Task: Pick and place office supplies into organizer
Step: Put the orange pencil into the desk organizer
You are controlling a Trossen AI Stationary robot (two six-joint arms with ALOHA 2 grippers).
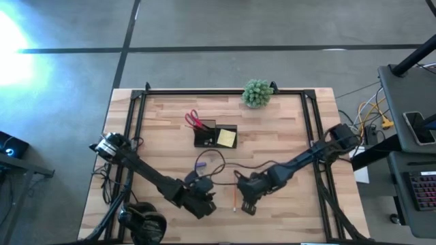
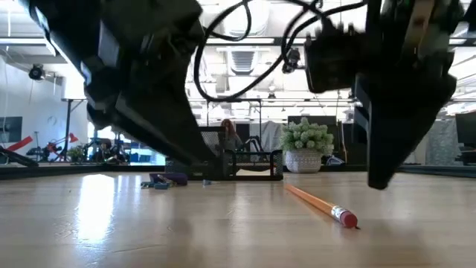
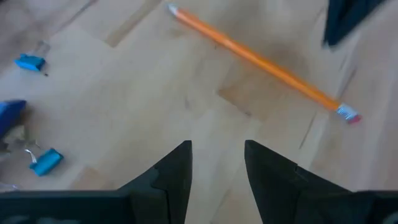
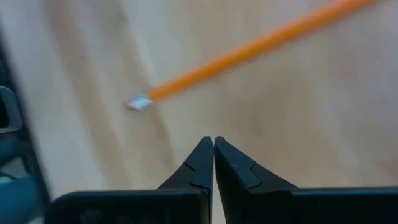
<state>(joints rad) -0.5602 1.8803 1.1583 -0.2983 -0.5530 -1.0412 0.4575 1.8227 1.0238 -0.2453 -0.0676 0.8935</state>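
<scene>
Lab/workshop: concrete floor (image 1: 272,27), ceiling ducts (image 2: 245,56), equipment stands (image 2: 67,126).

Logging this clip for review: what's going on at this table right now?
Both arms hang over the table's near edge around an orange pencil lying loose on the wood. The left gripper is open and empty beside it; the right gripper is shut, holding nothing. The black organizer already has red-handled scissors and a yellow sticky-note pad.
</scene>
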